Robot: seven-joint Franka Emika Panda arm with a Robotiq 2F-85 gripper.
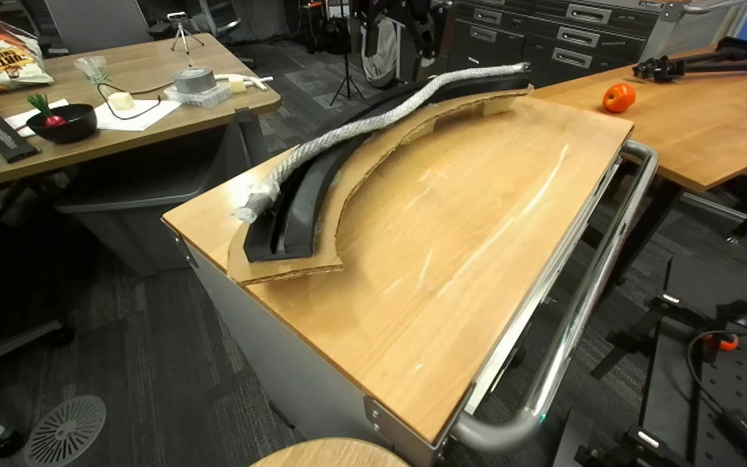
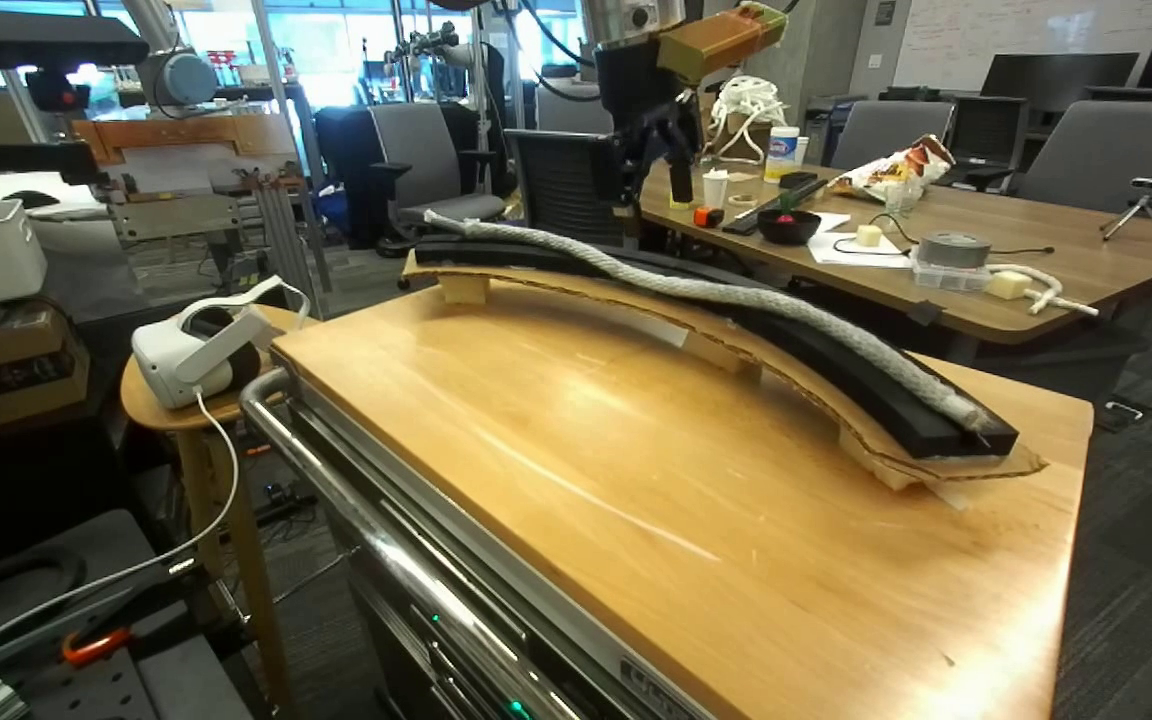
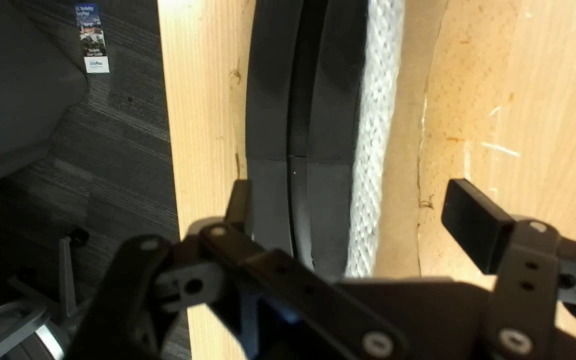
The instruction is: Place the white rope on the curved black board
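The white braided rope [image 3: 372, 135] lies lengthwise along the curved black board [image 3: 330, 125] on the counter [image 2: 636, 480], but not neatly: in the wrist view it runs from one o'clock down toward five, along the board's inner edge, with the groove [image 3: 299, 120] at its nine o'clock and the cardboard base [image 3: 400, 165] at its three. Whether it rests on that edge or slumps onto the cardboard base there, I cannot tell. In an exterior view its wrapped end [image 1: 258, 202], at the counter's nine o'clock, seems to poke past the board's outer side, while the tip at one o'clock appears to sit on the board. The tool [image 3: 353, 200] hangs with its jaws spread wide, one to either side of the rope in the wrist view, holding nothing. I expect the rope to be light, soft to squeeze and hard to damage, its braid giving good purchase, yet springy enough lengthwise that shifting one stretch drags its neighbours. The best hold looks to be the straying mid-span: pinch squarely across it, lift a little, and ease it toward the wrist view's nine o'clock. The wrapped end probably feels stiffer and slicker, so it makes a second choice.
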